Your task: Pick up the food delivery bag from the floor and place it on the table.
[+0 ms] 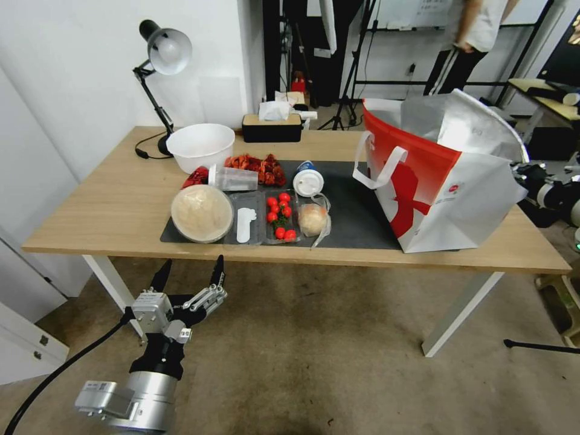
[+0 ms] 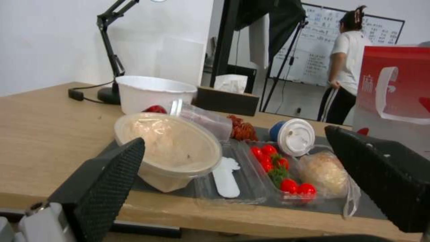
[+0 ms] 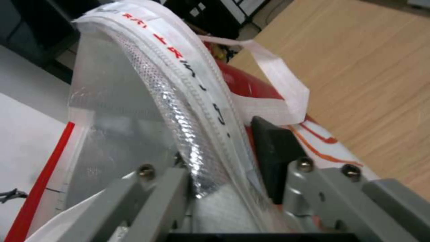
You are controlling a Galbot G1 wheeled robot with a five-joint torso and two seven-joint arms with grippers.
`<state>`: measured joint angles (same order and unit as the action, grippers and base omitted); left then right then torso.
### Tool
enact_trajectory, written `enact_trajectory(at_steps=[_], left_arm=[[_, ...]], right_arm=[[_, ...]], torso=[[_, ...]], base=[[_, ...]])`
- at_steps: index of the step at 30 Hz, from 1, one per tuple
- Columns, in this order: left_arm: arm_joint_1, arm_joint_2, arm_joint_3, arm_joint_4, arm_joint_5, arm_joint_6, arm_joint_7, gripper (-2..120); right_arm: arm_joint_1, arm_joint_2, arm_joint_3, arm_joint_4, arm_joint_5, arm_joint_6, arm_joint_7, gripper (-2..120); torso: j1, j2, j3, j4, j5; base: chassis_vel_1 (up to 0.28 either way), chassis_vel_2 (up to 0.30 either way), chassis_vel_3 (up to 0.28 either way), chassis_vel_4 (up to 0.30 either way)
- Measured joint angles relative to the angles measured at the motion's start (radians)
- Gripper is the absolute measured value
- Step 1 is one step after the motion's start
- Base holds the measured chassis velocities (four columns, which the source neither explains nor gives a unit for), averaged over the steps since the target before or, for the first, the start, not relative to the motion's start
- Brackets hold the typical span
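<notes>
The food delivery bag (image 1: 447, 181), red and white with a silver foil lining, stands upright at the right end of the table (image 1: 90, 205) and partly overlaps the dark grey mat (image 1: 356, 217). The right arm (image 1: 547, 193) reaches in from behind the bag's right side. In the right wrist view my right gripper (image 3: 210, 148) is opening on the bag's foil rim (image 3: 179, 84), which runs between its fingers. A white strap handle (image 3: 277, 87) hangs beside it. My left gripper (image 1: 192, 266) hangs open over the floor (image 1: 302, 350), below the table's front edge, holding nothing.
On the mat lie a lidded bowl (image 1: 201, 212), cherry tomatoes (image 1: 281, 216), a bagged bun (image 1: 313, 219), a lidded cup (image 1: 308, 180) and red food (image 1: 260, 166). A white bowl (image 1: 200, 145), desk lamp (image 1: 160, 54) and tissue box (image 1: 272, 124) stand behind.
</notes>
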<state>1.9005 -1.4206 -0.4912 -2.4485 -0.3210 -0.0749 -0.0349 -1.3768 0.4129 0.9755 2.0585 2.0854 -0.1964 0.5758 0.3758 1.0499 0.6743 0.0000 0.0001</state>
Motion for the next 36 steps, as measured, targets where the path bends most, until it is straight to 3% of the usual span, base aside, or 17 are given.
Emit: enact_trajectory(at_steps=[18, 29, 36], left_arm=[[0.003, 0.001, -0.001, 0.004, 0.0, -0.003, 0.0, 100], [0.011, -0.001, -0.001, -0.001, 0.002, -0.011, 0.0, 100], [0.022, -0.003, -0.001, -0.003, 0.008, -0.021, 0.001, 100]], right_arm=[[-0.043, -0.033, -0.01, -0.01, -0.287, 0.046, -0.142, 93], [-0.068, -0.039, -0.036, -0.006, -0.563, 0.16, -0.278, 100], [-0.063, -0.041, -0.052, -0.009, -0.592, 0.192, -0.304, 100]], torso=[[0.0, 0.0, 0.0, 0.0001, -0.0001], [0.0, 0.0, 0.0, 0.0, -0.0001], [0.0, 0.0, 0.0, 0.0001, -0.0001]], base=[[0.0, 0.0, 0.0, 0.0], [0.0, 0.0, 0.0, 0.0], [0.0, 0.0, 0.0, 0.0]])
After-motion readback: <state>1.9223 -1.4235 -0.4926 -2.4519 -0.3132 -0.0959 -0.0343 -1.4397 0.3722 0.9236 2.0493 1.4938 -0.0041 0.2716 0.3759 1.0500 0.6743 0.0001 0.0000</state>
